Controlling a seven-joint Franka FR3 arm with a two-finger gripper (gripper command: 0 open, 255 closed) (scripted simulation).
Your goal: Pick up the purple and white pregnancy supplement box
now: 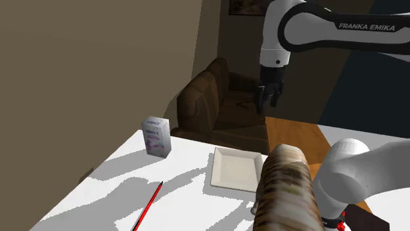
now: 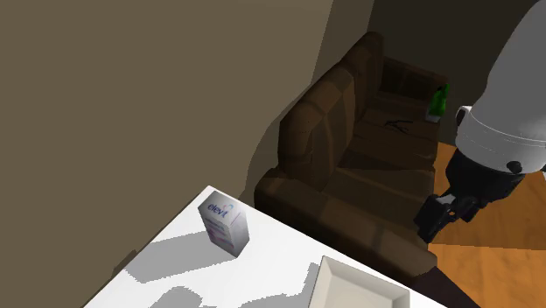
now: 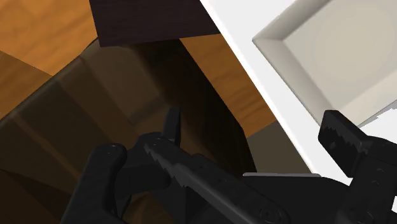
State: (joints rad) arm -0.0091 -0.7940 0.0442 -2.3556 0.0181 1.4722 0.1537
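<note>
standing upright near the far corner of the white tabletop (image 1: 190, 157), the small white box with purple print (image 1: 156, 136) (image 2: 224, 224) rests on its base with nothing touching it. its printed face is turned towards the shoulder view's camera, and its shadow falls on the table beside it. a shallow square cream-white plate (image 1: 235, 168) (image 3: 331, 51) lies flat on the same table, apart from the box, towards the shoulder view's right. a thin red stick (image 1: 148, 207) lies on the tabletop closer to that camera, well apart from both. a mottled brown cylinder (image 1: 286, 190) stands in the shoulder view's foreground, just beside the plate. beyond the table's far edge sits a dark brown cushioned sofa (image 2: 350, 166) on an orange-brown wooden floor (image 1: 296, 131), with a small green bottle (image 2: 440, 101) near its far end. the all-black two-finger gripper (image 1: 268, 104) (image 3: 254, 149) hangs in the air over the sofa and the table's edge, well apart from the box; its fingers stand wide apart and hold nothing.
</note>
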